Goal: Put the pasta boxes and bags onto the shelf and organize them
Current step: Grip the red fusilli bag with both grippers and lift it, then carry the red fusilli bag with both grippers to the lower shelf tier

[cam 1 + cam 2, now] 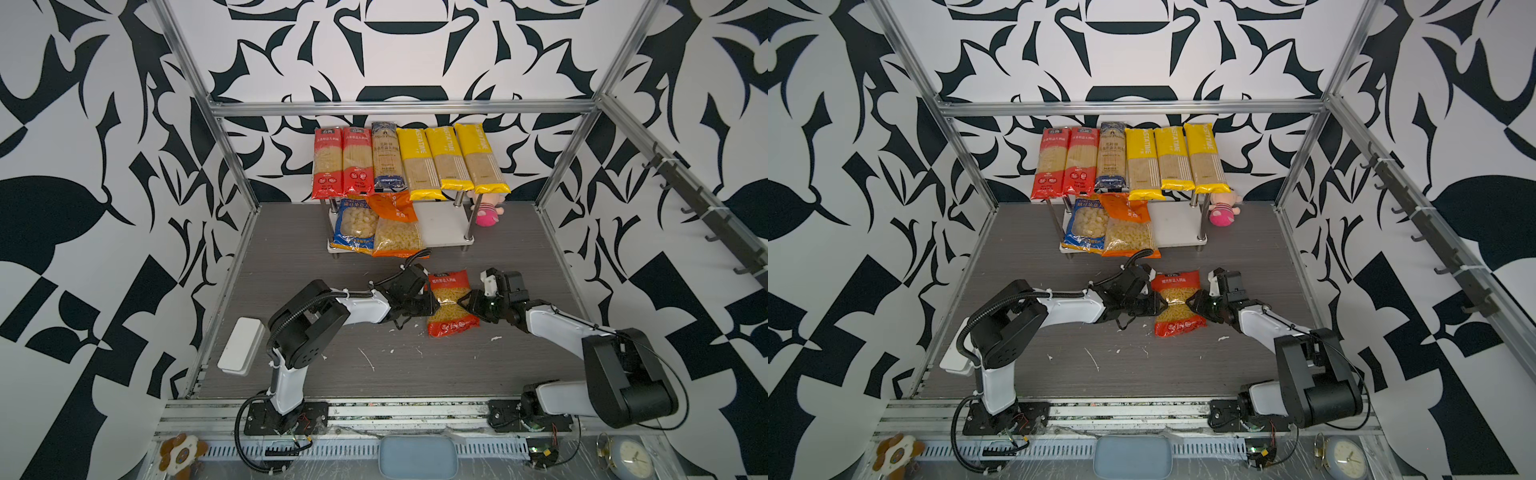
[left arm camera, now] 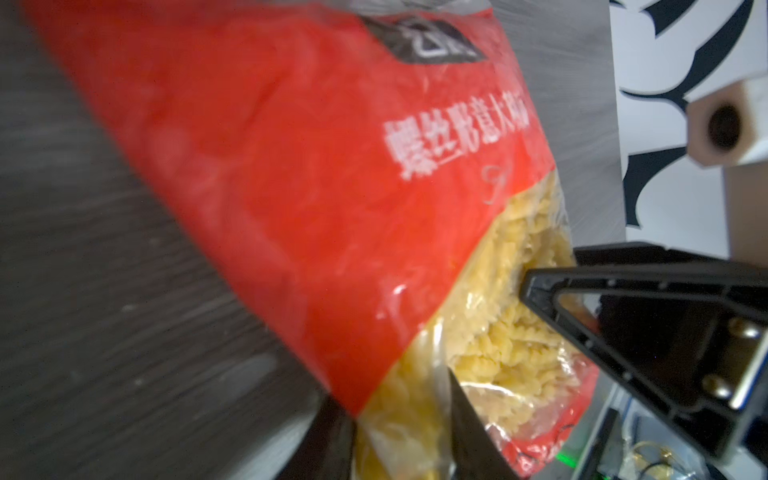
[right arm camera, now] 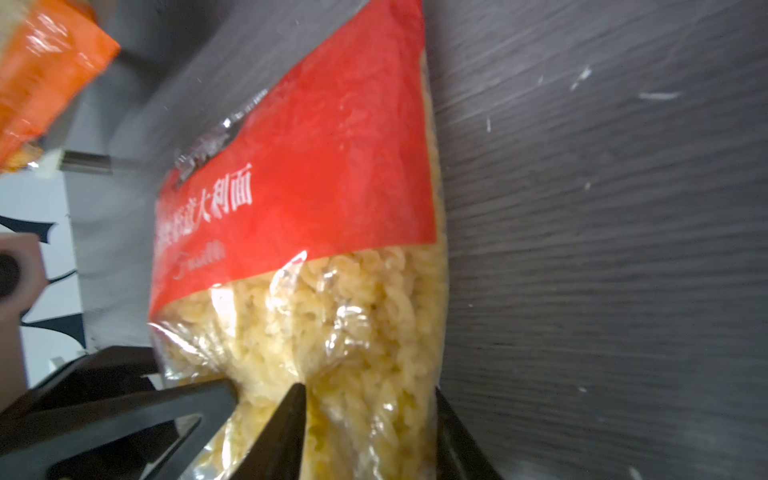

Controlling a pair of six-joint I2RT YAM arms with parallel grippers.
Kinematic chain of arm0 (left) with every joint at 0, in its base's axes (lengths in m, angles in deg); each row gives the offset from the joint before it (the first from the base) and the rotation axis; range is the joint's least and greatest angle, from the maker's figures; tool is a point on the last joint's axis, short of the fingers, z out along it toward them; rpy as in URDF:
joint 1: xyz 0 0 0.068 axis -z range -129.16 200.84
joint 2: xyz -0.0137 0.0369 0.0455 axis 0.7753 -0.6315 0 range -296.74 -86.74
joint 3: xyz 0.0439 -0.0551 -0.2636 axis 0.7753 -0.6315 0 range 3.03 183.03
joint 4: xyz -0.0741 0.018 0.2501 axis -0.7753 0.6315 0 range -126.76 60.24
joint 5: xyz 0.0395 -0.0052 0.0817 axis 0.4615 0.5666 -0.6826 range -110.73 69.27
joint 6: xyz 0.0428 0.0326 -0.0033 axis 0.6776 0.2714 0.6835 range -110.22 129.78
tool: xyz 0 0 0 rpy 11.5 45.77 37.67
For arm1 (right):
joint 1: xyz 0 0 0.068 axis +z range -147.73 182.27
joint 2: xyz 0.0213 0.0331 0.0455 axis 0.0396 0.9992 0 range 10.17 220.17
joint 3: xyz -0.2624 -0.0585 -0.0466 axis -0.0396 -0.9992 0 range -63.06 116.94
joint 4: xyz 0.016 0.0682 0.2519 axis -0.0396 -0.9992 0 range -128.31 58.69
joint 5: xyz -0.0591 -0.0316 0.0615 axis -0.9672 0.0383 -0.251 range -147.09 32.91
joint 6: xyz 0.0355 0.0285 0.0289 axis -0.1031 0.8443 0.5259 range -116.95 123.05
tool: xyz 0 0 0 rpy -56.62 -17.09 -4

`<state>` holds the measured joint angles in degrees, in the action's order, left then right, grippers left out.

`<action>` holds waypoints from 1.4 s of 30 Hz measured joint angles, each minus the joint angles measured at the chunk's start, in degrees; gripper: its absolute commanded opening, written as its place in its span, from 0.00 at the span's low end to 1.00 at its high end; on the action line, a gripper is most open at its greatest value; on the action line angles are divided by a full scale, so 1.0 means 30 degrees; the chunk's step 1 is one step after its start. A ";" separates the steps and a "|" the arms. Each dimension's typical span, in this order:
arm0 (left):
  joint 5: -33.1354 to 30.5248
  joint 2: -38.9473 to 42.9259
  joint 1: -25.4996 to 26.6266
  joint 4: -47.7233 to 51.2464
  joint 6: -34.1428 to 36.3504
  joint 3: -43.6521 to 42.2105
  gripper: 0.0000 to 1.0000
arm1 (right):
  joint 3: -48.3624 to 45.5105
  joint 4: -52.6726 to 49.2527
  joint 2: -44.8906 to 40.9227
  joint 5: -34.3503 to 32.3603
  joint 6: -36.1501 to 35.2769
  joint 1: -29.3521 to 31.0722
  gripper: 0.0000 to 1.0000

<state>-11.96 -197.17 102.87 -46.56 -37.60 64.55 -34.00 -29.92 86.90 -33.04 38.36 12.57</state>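
Pinching the red bag (image 1: 453,303) from both flanks, I see in both top views my left gripper (image 1: 433,306) and right gripper (image 1: 468,301) closed on its narrowed waist. It lies on the table (image 1: 332,353) just short of the shelf (image 1: 442,226), whose lower board has bare room beside the orange bag (image 1: 395,232). Left wrist view: my fingers (image 2: 548,291) press into the loose pasta, film caught between them. Right wrist view: fingers (image 3: 286,415) bite the clear window likewise. My judgement — lift level and together, both arms at one pace, since an uneven pull could stretch the film or let the pasta slump to one side.
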 measured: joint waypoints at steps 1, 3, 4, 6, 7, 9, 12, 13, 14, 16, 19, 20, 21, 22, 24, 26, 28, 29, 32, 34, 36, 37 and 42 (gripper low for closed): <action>0.0000 0.0000 0.0000 0.0000 0.0044 0.0007 0.22 | -0.0051 0.0080 -0.0146 0.0058 0.0051 0.0007 0.37; 0.0000 0.0000 0.0000 -0.0015 0.0109 0.0022 0.19 | -0.0146 0.0211 -0.0466 0.0175 0.0138 0.0007 0.33; 0.0007 0.0029 0.0000 -0.0015 0.0138 0.0029 0.18 | -0.0204 0.0248 -0.0627 0.0233 0.0160 0.0007 0.30; 0.0007 0.0146 0.0015 0.0044 0.0211 0.0029 0.16 | -0.0342 0.0350 -0.1027 0.0364 0.0211 0.0015 0.27; 0.0000 0.0233 0.0029 0.0109 0.0240 0.0029 0.14 | -0.0452 0.0408 -0.1253 0.0437 0.0291 0.0015 0.25; -0.0007 0.0466 0.0080 0.0291 0.0321 0.0029 0.13 | -0.0648 0.0459 -0.1668 0.0605 0.0437 0.0022 0.23; -0.0087 0.0984 0.0211 0.0729 0.0539 0.0029 0.11 | -0.0903 0.0408 -0.2455 0.0845 0.0619 0.0029 0.21; -0.0160 0.1195 0.0284 0.0838 0.0656 0.0029 0.10 | -0.0954 0.0350 -0.2790 0.0918 0.0670 0.0029 0.20; -0.0277 0.1450 0.0364 0.0991 0.0809 0.0029 0.09 | -0.0962 0.0262 -0.3155 0.0954 0.0721 0.0036 0.19; -0.0488 0.1974 0.0503 0.1304 0.1151 0.0029 0.08 | -0.0962 -0.0058 -0.3934 0.1064 0.0758 0.0087 0.17; -0.0772 0.2914 0.0678 0.1960 0.1909 0.0095 0.07 | -0.0962 -0.0539 -0.5115 0.1209 0.0852 0.0117 0.12; -0.0860 0.3198 0.0729 0.2193 0.2186 0.0175 0.06 | -0.0947 -0.0627 -0.5508 0.1239 0.0874 0.0117 0.10; -0.0976 0.3483 0.0772 0.2404 0.2448 0.0270 0.06 | -0.0911 -0.0736 -0.5850 0.1246 0.0874 0.0117 0.09; -0.1078 0.3759 0.0809 0.2645 0.2732 0.0372 0.05 | -0.0823 -0.0896 -0.6164 0.1239 0.0867 0.0117 0.07; -0.1290 0.4233 0.0845 0.3031 0.3257 0.0612 0.04 | -0.0495 -0.1202 -0.6615 0.1253 0.0860 0.0117 0.04; -0.1596 0.4619 0.0845 0.3315 0.3825 0.0903 0.02 | 0.0036 -0.1457 -0.6885 0.1224 0.0801 0.0117 0.01; -0.1967 0.4918 0.0845 0.3526 0.4422 0.1158 0.00 | 0.0590 -0.1508 -0.6943 0.1195 0.0707 0.0117 0.00; -0.2208 0.5049 0.0845 0.3701 0.4830 0.1370 0.00 | 0.0882 -0.1508 -0.6914 0.1173 0.0656 0.0124 0.00; -0.3133 0.5326 0.0845 0.3971 0.6171 0.1967 0.00 | 0.1749 -0.1100 -0.6513 0.1042 0.0488 0.0138 0.00; -0.4036 0.5486 0.0838 0.3818 0.7322 0.2259 0.00 | 0.2339 -0.0357 -0.5865 0.0911 0.0204 0.0153 0.00; -0.4998 0.5581 0.0831 0.3286 0.8531 0.2317 0.00 | 0.2973 0.0634 -0.4925 0.0758 -0.0248 0.0233 0.00; -0.5559 0.5581 0.0794 0.2900 0.9253 0.2324 0.00 | 0.3308 0.1260 -0.4357 0.0692 -0.0532 0.0291 0.00; -0.7686 0.4940 0.0342 0.1537 1.2327 0.2820 0.00 | 0.4415 0.4852 -0.1406 -0.0408 -0.2113 0.0794 0.00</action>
<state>-35.02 -182.35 103.89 -41.95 -0.61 73.01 -20.75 -15.37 82.68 -34.26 32.02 14.96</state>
